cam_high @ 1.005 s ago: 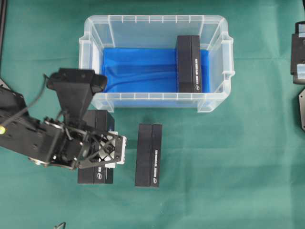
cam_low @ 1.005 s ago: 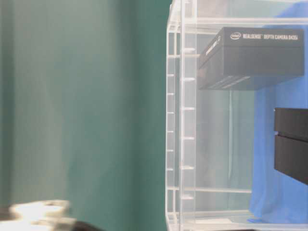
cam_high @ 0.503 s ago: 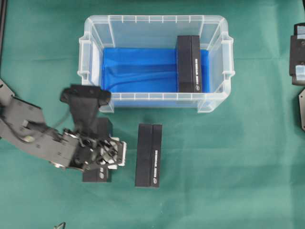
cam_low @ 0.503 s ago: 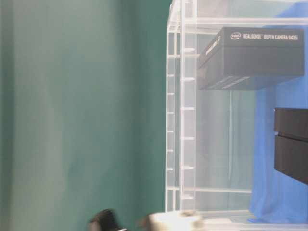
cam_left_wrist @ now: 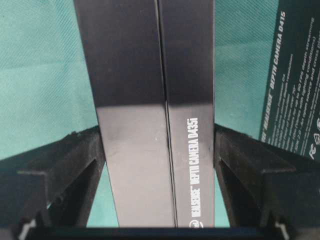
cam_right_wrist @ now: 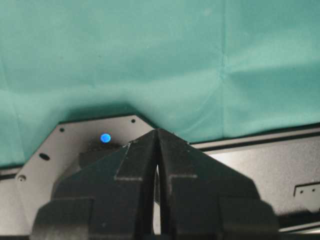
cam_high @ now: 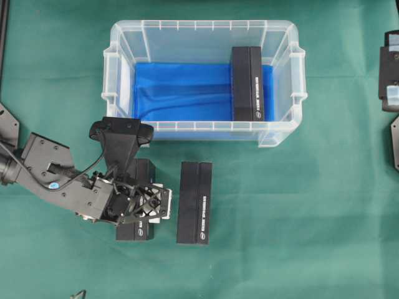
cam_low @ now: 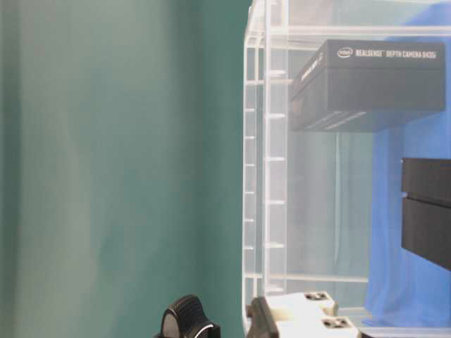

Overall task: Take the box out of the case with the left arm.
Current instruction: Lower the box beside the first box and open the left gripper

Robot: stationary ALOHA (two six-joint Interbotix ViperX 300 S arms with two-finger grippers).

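Note:
The clear case (cam_high: pixel 199 25) with its blue lining (cam_high: pixel 181 90) stands at the back of the green cloth. One black box (cam_high: pixel 247 84) lies inside it at the right end. My left gripper (cam_high: pixel 142 207) is in front of the case's left corner, shut on another black box (cam_high: pixel 144 171). In the left wrist view both fingers (cam_left_wrist: pixel 80 165) press the long sides of that box (cam_left_wrist: pixel 145 75), which points away over the cloth. My right gripper (cam_right_wrist: pixel 157 132) is shut and holds nothing.
Another black box (cam_high: pixel 194 202) lies on the cloth just right of the held one, and its printed label face (cam_left_wrist: pixel 295 75) shows in the left wrist view. The right arm (cam_high: pixel 391 62) rests at the table's right edge over a dark plate (cam_right_wrist: pixel 260 160).
The left arm has come straight down with the box in its grip. The box looks smaller from overhead, so it sits lower. The right arm has not moved.

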